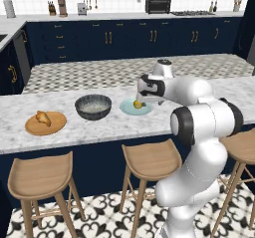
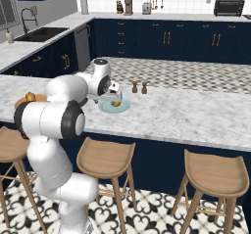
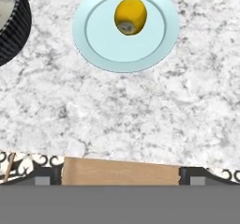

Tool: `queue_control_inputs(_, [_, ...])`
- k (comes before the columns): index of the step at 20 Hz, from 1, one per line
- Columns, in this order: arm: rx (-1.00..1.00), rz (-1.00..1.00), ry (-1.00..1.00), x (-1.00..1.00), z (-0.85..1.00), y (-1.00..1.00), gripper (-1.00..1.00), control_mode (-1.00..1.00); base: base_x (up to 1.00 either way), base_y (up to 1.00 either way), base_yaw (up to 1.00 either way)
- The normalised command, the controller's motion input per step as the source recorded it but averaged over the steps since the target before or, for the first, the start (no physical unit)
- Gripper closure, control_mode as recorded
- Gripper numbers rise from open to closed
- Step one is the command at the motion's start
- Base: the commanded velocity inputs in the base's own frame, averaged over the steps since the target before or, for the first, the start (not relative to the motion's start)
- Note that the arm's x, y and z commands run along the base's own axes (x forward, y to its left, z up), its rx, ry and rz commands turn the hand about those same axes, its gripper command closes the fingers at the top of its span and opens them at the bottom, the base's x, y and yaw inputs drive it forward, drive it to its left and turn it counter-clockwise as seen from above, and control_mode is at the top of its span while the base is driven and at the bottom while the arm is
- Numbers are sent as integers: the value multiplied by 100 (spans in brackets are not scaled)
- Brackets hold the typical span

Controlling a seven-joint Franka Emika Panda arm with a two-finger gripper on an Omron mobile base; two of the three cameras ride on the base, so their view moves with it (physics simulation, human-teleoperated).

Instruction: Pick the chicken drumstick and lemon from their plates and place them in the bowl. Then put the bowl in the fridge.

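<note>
The long white-and-grey marble counter (image 1: pixel 99 127) runs across the room with wooden stools (image 1: pixel 149 160) tucked under it, and the white arm reaches out over its middle. On it, from left to right, sit a tan wooden plate (image 1: pixel 46 124) carrying the golden-brown chicken drumstick (image 1: pixel 43 117), a deep dark-grey speckled bowl (image 1: pixel 93 106) standing empty, and a pale light-blue glassy plate (image 3: pixel 125 28) holding the small round yellow lemon (image 3: pixel 130 15). The bowl and blue plate are just beside each other; the wooden plate lies about as close to the bowl.

The gripper (image 1: pixel 144 98) hovers above the bare counter, short of the near edge of the blue plate, jaws spread wide, holding nothing.

To my eye the lemon is first. It sits toward the plate's far side, so the hand should travel forward until the fruit is centred between the fingers, then drop straight down. Being round, it may roll if one finger touches early.
</note>
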Motion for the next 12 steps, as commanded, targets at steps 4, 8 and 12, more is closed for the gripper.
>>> queue_control_inputs(4, [0, 0, -1, 48, -31, 0, -100, -100, 0, 0, 0])
queue_control_inputs(8, [0, 0, -9, 28, -27, 0, -100, -100, 0, 0, 0])
queue_control_inputs(12, [1, -1, -7, 22, -15, 0, -100, -100, 0, 0, 0])
